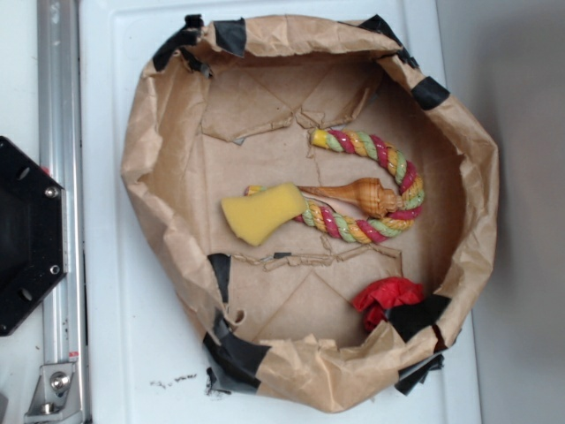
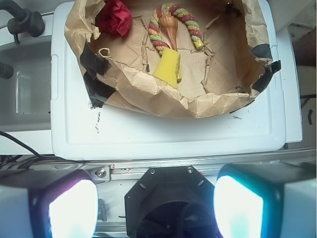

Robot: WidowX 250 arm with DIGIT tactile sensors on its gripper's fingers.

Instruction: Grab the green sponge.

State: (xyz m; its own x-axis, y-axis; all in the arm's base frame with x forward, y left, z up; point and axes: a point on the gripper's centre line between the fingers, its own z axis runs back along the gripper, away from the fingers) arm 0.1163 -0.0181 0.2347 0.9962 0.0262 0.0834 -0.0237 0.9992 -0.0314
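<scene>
the gripper (image 2: 156, 208) was seen only in the wrist view, at the lower edge, with its two fingers (image 2: 74, 208) far from each other, so it stood wide and held nothing. it hung above the black base (image 2: 168, 203) and the metal rail (image 2: 148, 168), well apart from the sponge (image 2: 167, 67). the sponge, a yellow foam block, lay far ahead of the gripper, inside the paper bowl (image 2: 163, 101), close behind its near wall. beyond the sponge lay the rope (image 2: 163, 25), curved like a horseshoe, and the shell (image 2: 170, 30) between its two ends. the sponge touched the nearer end of the rope. the red wad (image 2: 116, 17) sat ahead and to the left, by the bowl wall. the bowl stood on a white lid (image 2: 168, 134).
</scene>
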